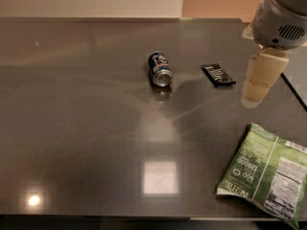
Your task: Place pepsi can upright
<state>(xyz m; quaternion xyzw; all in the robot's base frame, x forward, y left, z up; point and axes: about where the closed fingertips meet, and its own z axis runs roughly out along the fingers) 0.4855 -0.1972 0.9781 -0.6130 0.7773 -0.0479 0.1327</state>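
- Camera view: looks down across a dark, glossy tabletop (72, 128), with a pale wall behind its far edge.
- Pepsi can (159, 69): lies on its side near the middle of the tabletop, somewhat toward the far edge. The silver top faces the near edge and angles slightly right. The dark blue body points away toward the far edge. A faint reflection of the can shows on the surface just in front of it.
- Gripper (253, 97): cream-coloured, hanging from a rounded grey-white arm housing (283, 13) at the upper right. It points downward over the right part of the tabletop. It is well apart from the pepsi can, on the can's right, and is clear of every object on the tabletop. Whether it is open or closed cannot be told from this view.
- Black wrapped bar (218, 75): lies flat between the pepsi can and the gripper, nearer the gripper, touching neither.
- Green snack bag (268, 174): lies flat at the near right corner, printed side up, partly cut off by the edge of the view. It sits nearer the viewer than the gripper and apart from it.
- Surface reflections: a bright square patch (160, 176) sits near the front centre, and a small round glint (33, 200) near the front left.
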